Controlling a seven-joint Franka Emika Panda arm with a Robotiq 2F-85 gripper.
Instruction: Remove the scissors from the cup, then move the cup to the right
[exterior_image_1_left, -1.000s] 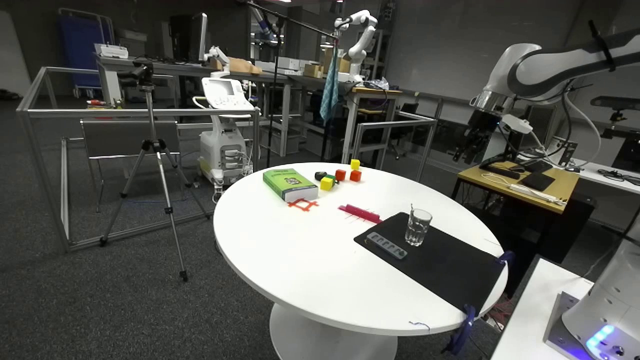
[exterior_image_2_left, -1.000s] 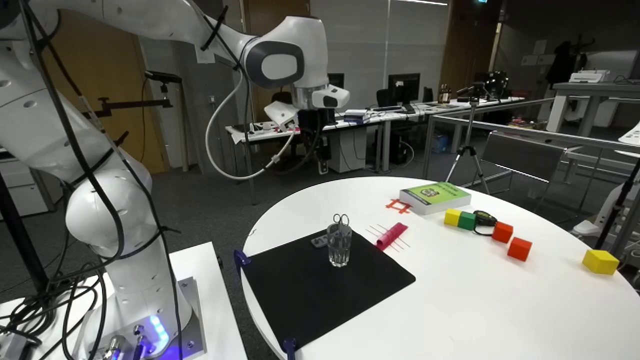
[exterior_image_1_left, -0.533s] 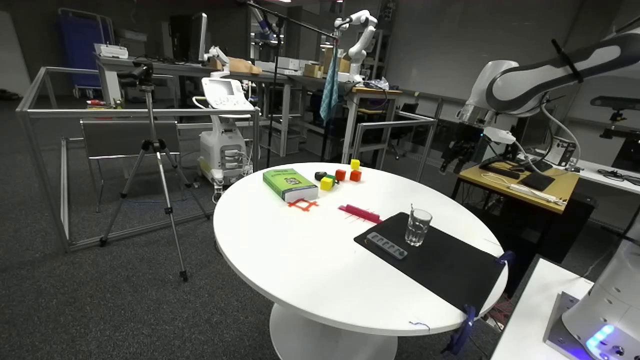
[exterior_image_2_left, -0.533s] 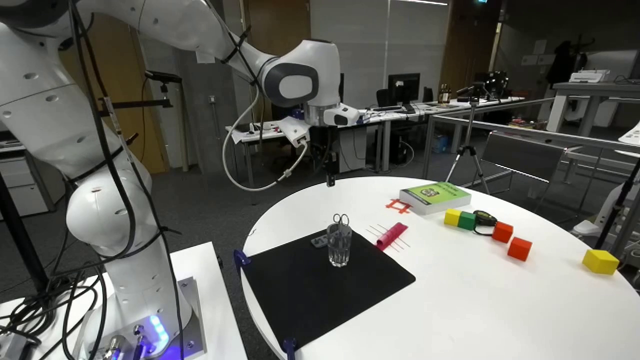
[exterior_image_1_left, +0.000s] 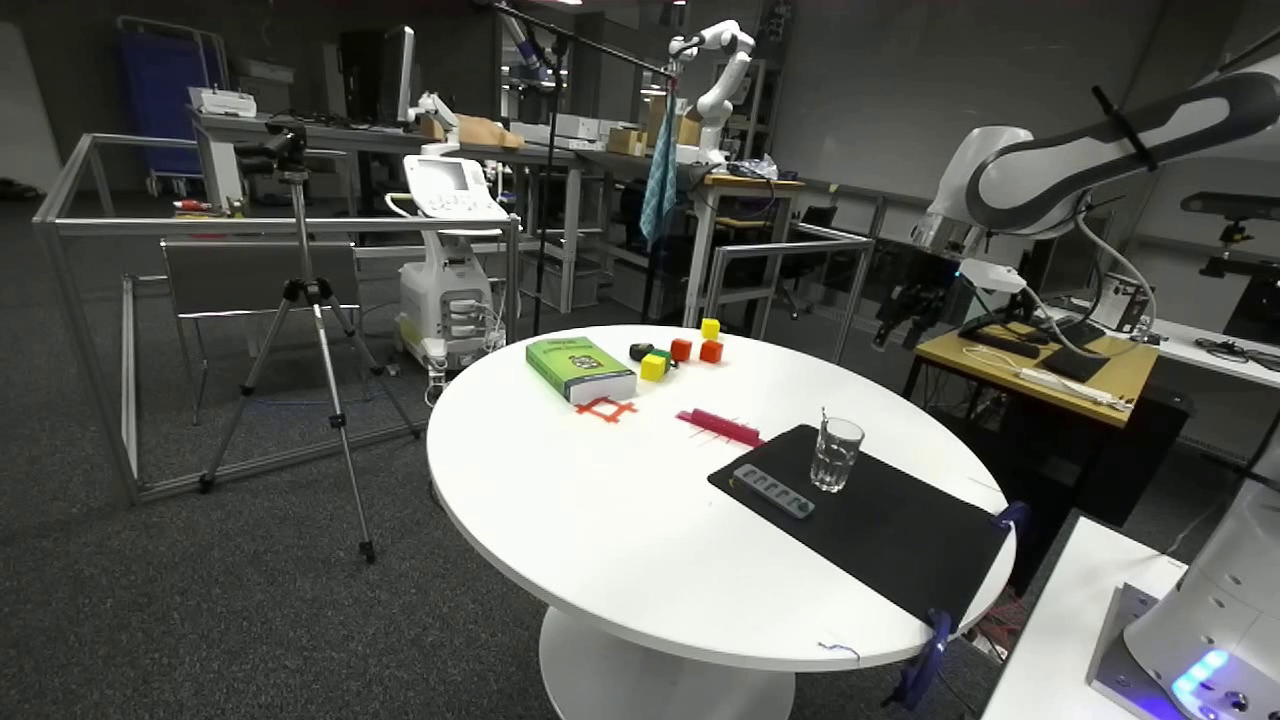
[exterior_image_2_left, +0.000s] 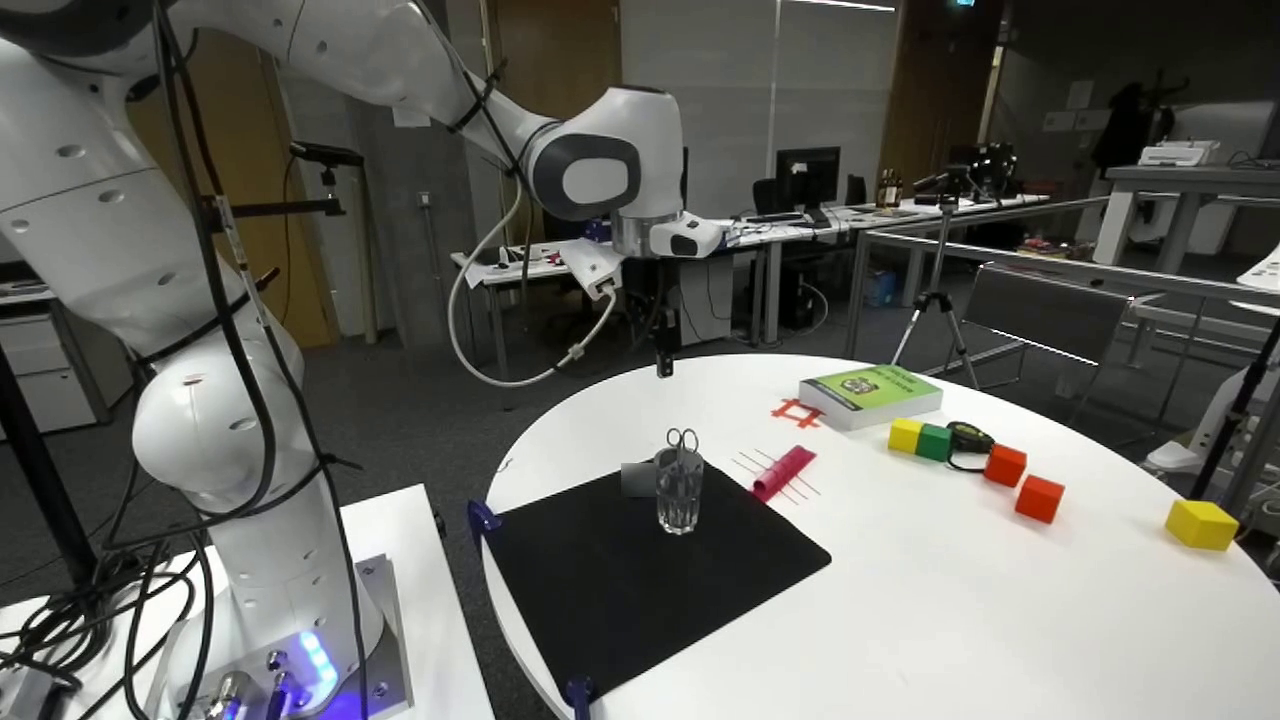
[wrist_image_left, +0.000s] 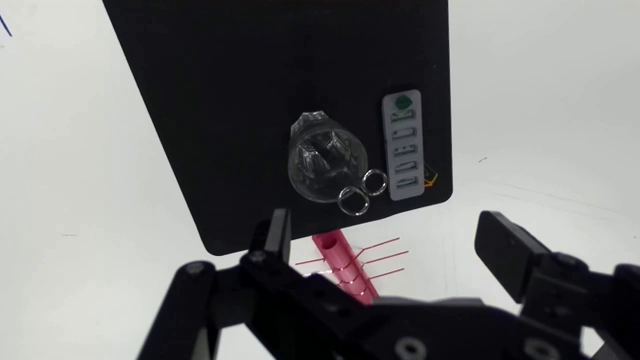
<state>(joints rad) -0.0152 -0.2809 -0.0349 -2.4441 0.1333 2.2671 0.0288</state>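
The clear cup stands upright on the black mat (exterior_image_2_left: 640, 590), in both exterior views (exterior_image_1_left: 834, 458) (exterior_image_2_left: 678, 495) and the wrist view (wrist_image_left: 325, 162). The scissors stand in the cup with their two ring handles above the rim, in an exterior view (exterior_image_2_left: 682, 446) and the wrist view (wrist_image_left: 364, 191). In an exterior view only a thin handle edge shows (exterior_image_1_left: 823, 416). My gripper is open and empty, its fingers wide apart in the wrist view (wrist_image_left: 387, 240). It hangs in the air above and away from the cup in both exterior views (exterior_image_1_left: 900, 325) (exterior_image_2_left: 664, 362).
A grey slotted box (wrist_image_left: 404, 145) lies beside the cup on the mat. A pink holder with thin rods (exterior_image_2_left: 783, 472) lies past the mat's edge. A green book (exterior_image_2_left: 870, 393), red blocks (exterior_image_2_left: 1005, 464) and a yellow block (exterior_image_2_left: 1201, 524) stand farther off. Blue clamps (exterior_image_2_left: 483, 520) grip the table edge.
The arm and gripper have come down and moved somewhat inward toward the table, with only a slight shift in the last half second. The cup and scissors have not moved.
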